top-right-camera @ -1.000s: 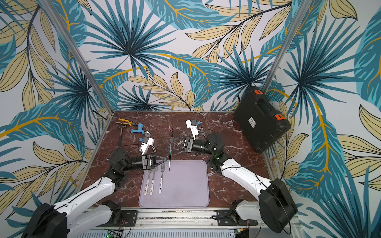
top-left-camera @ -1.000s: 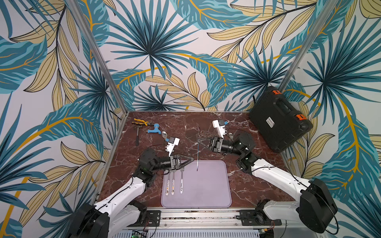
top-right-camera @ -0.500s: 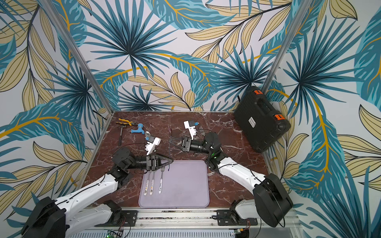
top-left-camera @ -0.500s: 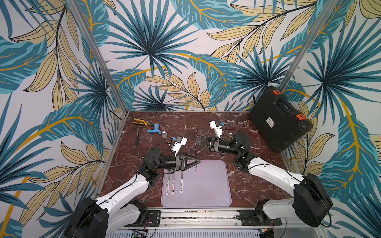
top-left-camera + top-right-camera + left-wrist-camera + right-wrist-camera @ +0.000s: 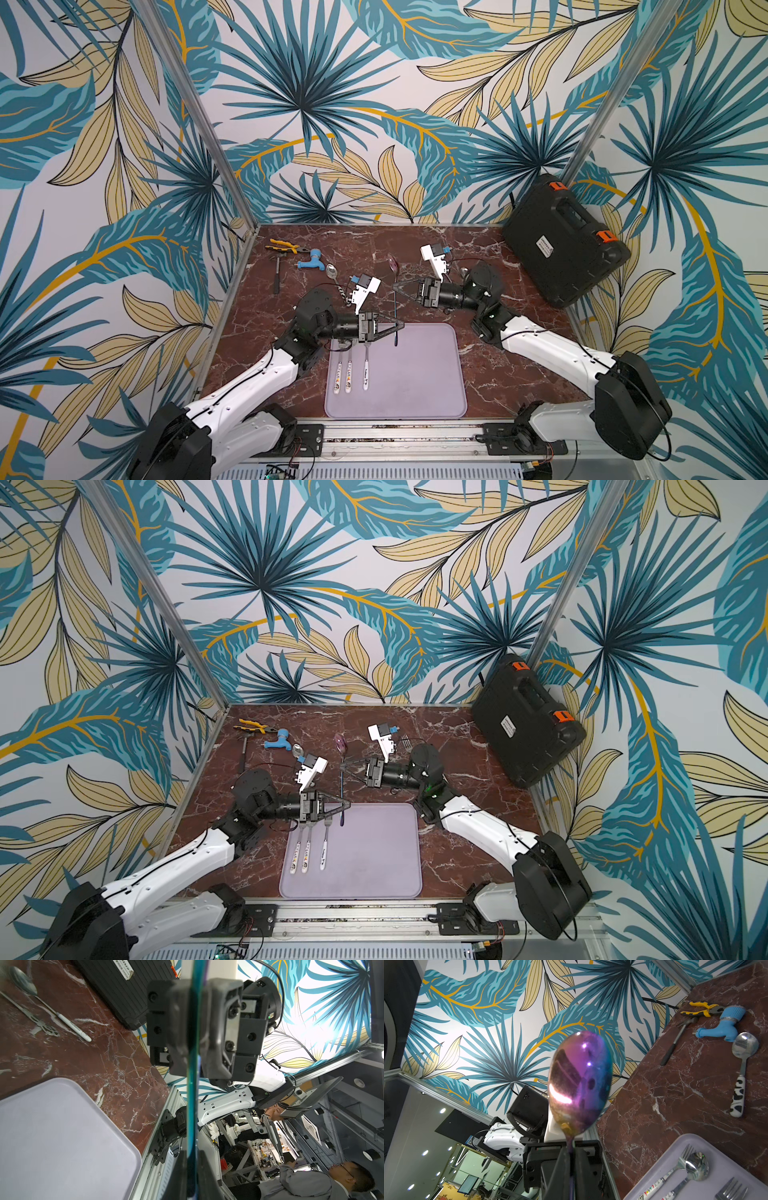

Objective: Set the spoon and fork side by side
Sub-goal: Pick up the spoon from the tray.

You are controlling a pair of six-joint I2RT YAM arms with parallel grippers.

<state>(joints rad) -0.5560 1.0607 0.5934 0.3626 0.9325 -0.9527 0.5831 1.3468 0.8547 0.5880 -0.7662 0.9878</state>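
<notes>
An iridescent purple spoon stands upright above the far edge of the lilac tray, bowl up. My left gripper is shut on its lower handle. From the other side my right gripper meets the handle higher up, its fingers tight against it. A fork with a white handle lies on the tray's left part, next to a white-handled spoon and another fork.
A black case leans at the back right. Yellow pliers, a hammer, a blue tap and a silver spoon with a spotted handle lie at the back left. More cutlery lies behind the right arm.
My left gripper moved right from over the tray's cutlery and shut on the upright spoon's lower handle. The right gripper kept hold of the spoon and shifted slightly left.
</notes>
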